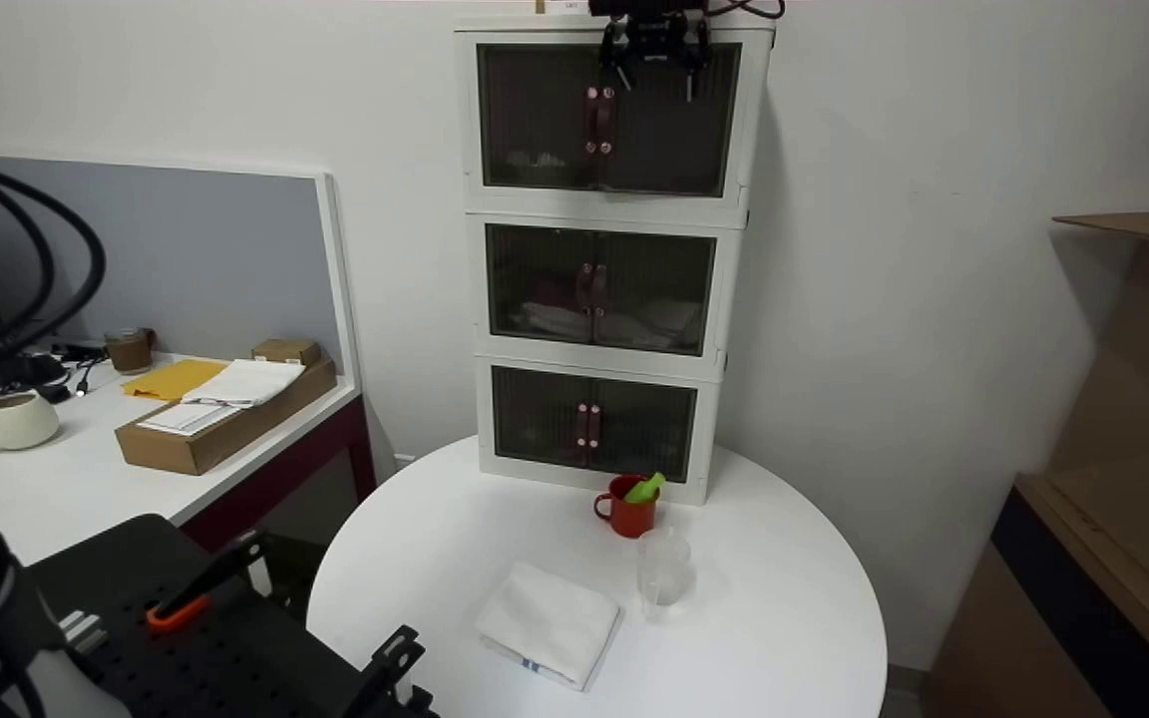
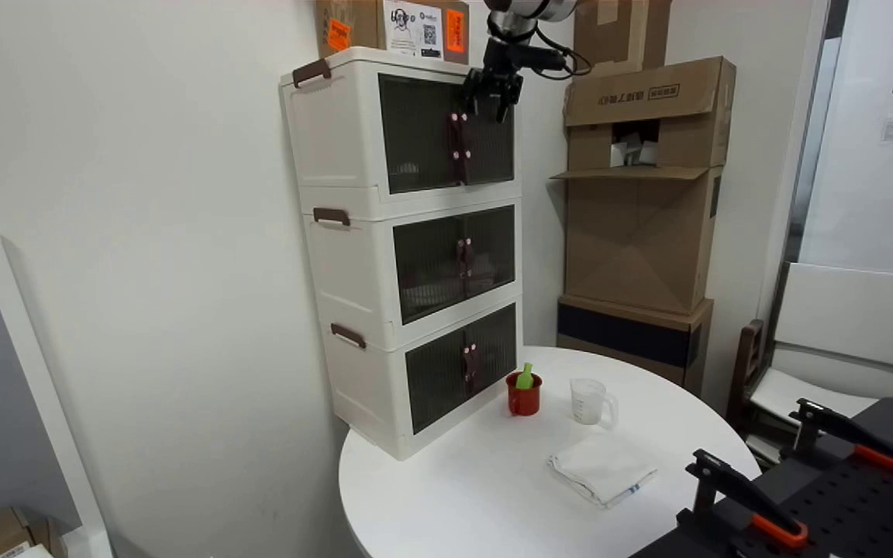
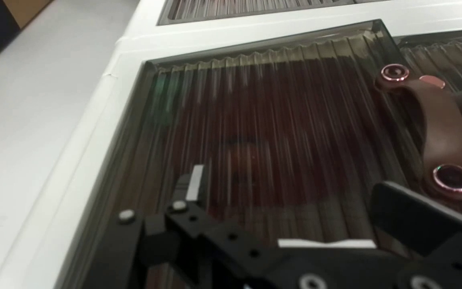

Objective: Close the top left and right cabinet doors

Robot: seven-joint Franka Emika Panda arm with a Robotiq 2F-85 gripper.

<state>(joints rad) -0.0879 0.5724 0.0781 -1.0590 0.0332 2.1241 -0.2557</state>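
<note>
The top left door and the top right door front the white cabinet's uppermost compartment. Both doors also show in an exterior view. The left door looks flush. The right door stands slightly ajar: in the wrist view its lower inner corner overlaps the white frame, beside the left door. My gripper is open and empty, in front of the upper part of the right door. Its spread fingers show in the wrist view; whether they touch the door I cannot tell.
Brown strap handles stick out where the top doors meet. Cardboard boxes stand on the cabinet. More boxes are stacked beside it. A red mug, a clear measuring cup and a folded cloth are on the round table.
</note>
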